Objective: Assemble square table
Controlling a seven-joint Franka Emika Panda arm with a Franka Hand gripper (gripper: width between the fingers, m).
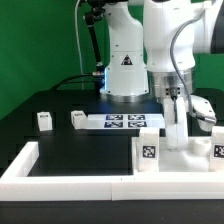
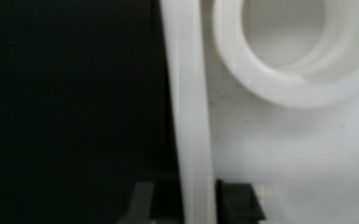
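A black table (image 1: 60, 145) is seen in front of a green backdrop (image 1: 40, 50). A long white wall (image 1: 80, 182) is laid along the table's near side, from eight o'clock round to four o'clock in the exterior view. The marker board (image 1: 125, 122) is found flat near the centre, with the arm's base (image 1: 125, 65) behind it at twelve o'clock.

The arm (image 1: 165, 40) is bent over from one o'clock and pointed straight down at about three o'clock. The pincer (image 1: 175, 138) is positioned on the far edge of the panel (image 1: 185, 160). In the wrist view the pincer (image 2: 194, 205) is shown narrowed on the panel's raised rim (image 2: 190, 100). A dark fingertip (image 2: 147, 205) is set against each side of the rim, with black table on one side and the panel (image 2: 282, 150) on the other.

The panel is white and is laid flat at four o'clock, just behind the wall. A round socket (image 2: 309, 50) is moulded into it. A tagged block (image 1: 148, 150) is seen at its seven o'clock corner and another block (image 1: 219, 150) at the picture's edge. Whether these are joined to the panel cannot be told. One leg (image 1: 44, 121) and a second leg (image 1: 77, 118) are stood at nine o'clock, well apart from the panel.
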